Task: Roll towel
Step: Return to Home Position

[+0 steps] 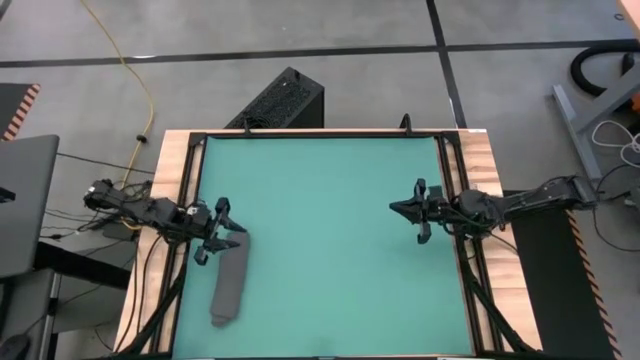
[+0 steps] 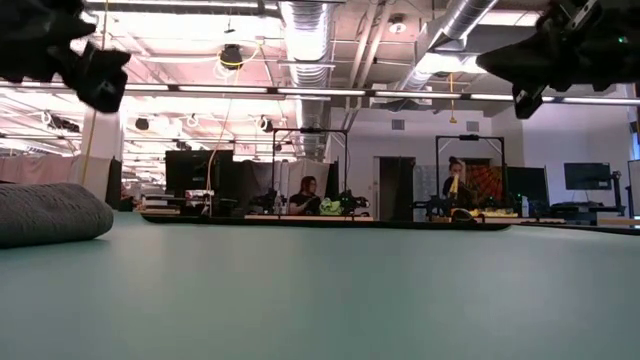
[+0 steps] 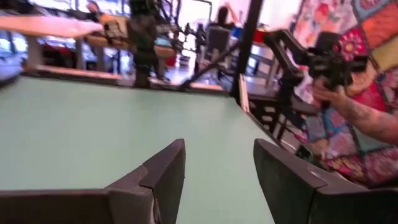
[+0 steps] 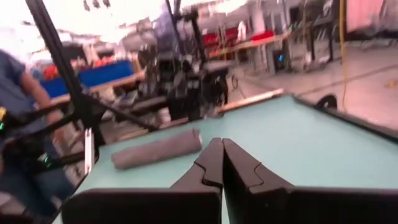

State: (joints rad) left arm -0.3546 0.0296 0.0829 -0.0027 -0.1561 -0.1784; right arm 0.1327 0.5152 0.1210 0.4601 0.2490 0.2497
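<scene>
Flat teal green mat (image 1: 330,240) covering pale wooden table top (image 1: 482,165); black perforated box (image 1: 285,100) on grey floor just beyond far edge; thin yellow cable (image 1: 149,105) trailing across floor near left corner; seated person (image 2: 308,192) at distant desks under silver ceiling duct (image 2: 305,22)

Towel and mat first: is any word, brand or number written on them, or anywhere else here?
No text can be read.
The towel and the teal mat are plain.
The screens in the room behind are too small to read.
</scene>
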